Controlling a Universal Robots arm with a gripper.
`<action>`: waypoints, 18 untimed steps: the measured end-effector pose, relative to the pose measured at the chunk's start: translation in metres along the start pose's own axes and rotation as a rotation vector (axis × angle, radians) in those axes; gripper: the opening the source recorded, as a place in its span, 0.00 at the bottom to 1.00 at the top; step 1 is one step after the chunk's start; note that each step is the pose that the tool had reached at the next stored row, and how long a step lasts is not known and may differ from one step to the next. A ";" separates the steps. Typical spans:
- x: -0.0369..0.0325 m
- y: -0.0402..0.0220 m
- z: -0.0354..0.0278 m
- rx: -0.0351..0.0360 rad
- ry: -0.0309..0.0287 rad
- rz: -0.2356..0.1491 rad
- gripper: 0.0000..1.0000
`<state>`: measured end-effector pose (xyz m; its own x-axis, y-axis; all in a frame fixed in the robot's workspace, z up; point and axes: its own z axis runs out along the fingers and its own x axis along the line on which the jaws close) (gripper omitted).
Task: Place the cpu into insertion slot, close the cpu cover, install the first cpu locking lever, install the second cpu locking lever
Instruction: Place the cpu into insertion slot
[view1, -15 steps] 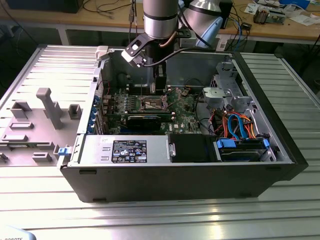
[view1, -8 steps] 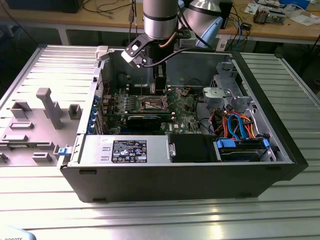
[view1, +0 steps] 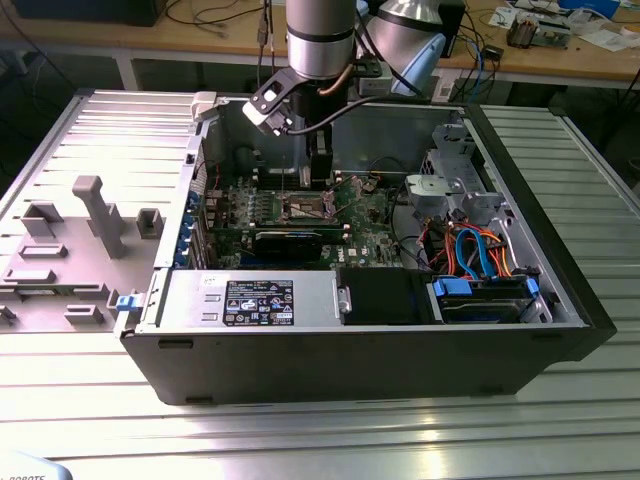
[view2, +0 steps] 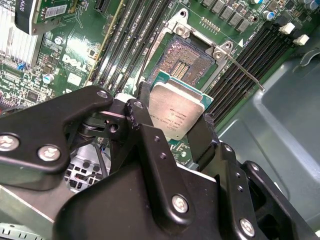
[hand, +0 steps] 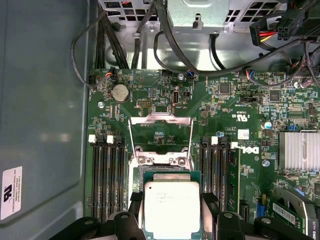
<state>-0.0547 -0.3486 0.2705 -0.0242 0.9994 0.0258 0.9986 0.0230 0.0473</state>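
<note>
One arm (view1: 320, 40) hangs vertical, pincer (view2: 172, 116) gripping the cpu (view2: 178, 107) above the insertion slot (view2: 187, 55).

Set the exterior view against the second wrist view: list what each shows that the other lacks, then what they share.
Exterior view, not the second wrist view: the whole open computer case, its labelled power supply, the orange and blue cables and the ribbed metal table.

Second wrist view, not made out in the exterior view: the cpu gripped between black fingers, and the pin field of the open insertion slot.

Shared: the hand, the green motherboard and its memory slots.
</note>
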 end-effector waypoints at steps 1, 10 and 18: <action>0.0000 0.0000 0.0010 -0.0001 0.0001 0.000 0.54; -0.0004 -0.0008 0.0167 -0.0015 -0.0003 0.006 0.54; -0.0004 -0.0008 0.0167 -0.0015 -0.0003 0.006 0.54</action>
<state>-0.0548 -0.3486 0.2537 -0.0185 0.9995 0.0258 0.9987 0.0172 0.0487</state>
